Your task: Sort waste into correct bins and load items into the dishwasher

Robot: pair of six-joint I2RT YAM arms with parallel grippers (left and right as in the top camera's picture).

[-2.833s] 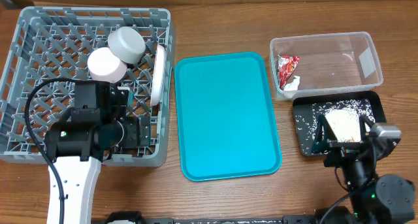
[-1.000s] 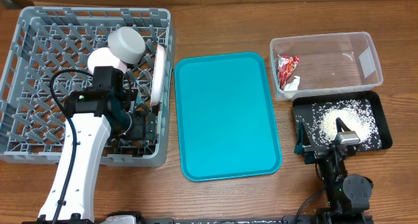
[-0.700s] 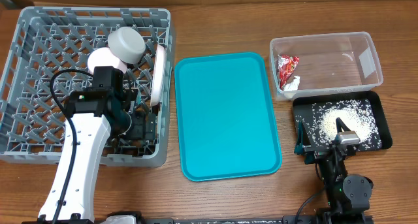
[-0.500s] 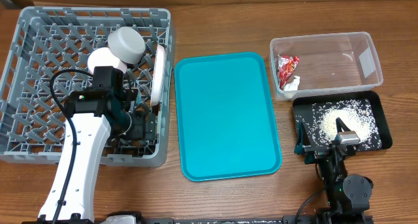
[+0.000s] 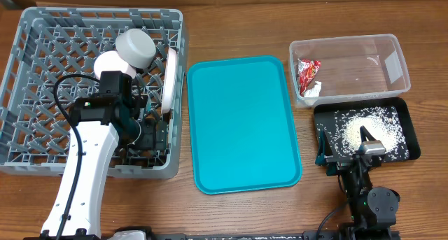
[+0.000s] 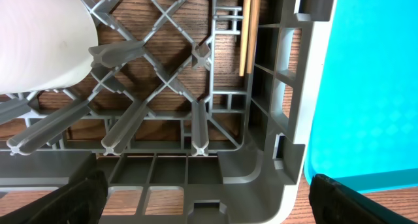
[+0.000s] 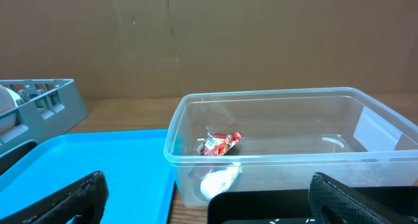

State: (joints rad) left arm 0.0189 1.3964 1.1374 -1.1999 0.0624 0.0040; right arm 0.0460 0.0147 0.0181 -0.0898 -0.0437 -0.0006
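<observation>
Dishes and waste both look to us already placed. The pale grey-green bowl (image 5: 136, 47) and the pinkish-white bowl (image 5: 110, 64) appear upturned and touching in the far right part of the dish rack (image 5: 98, 12). The white plate (image 5: 169, 79) stands on edge against the rack's right wall just beside them. We cannot find the small cup in the overhead view. The left wrist view shows a rounded white surface (image 6: 39, 41) at its left, bowl or cup we cannot tell, and two wooden chopsticks (image 6: 248, 28) down among the lattice by the rack wall. The red wrapper (image 5: 307, 72) with its white paper (image 5: 313, 90) lies at the left end of the clear tub (image 5: 395, 58). The rice (image 5: 367, 128) is heaped in the black tray (image 5: 409, 138) on the tub's near side, and the teal tray (image 5: 241, 124) lies between rack and bins. The left gripper (image 6: 209, 198) hangs inside the rack's near right corner, jaws spread wide with nothing between them. The right gripper (image 7: 209, 198) sits at the near edge of the black tray, equally wide and empty. Should a dish need shifting, we judge it stiff, glazed, slippery and breakable, best pinched across the rim rather than the curved wall. The wrapper is light and crushable and takes a pinch anywhere, while loose rice would have to be tipped, not picked.
</observation>
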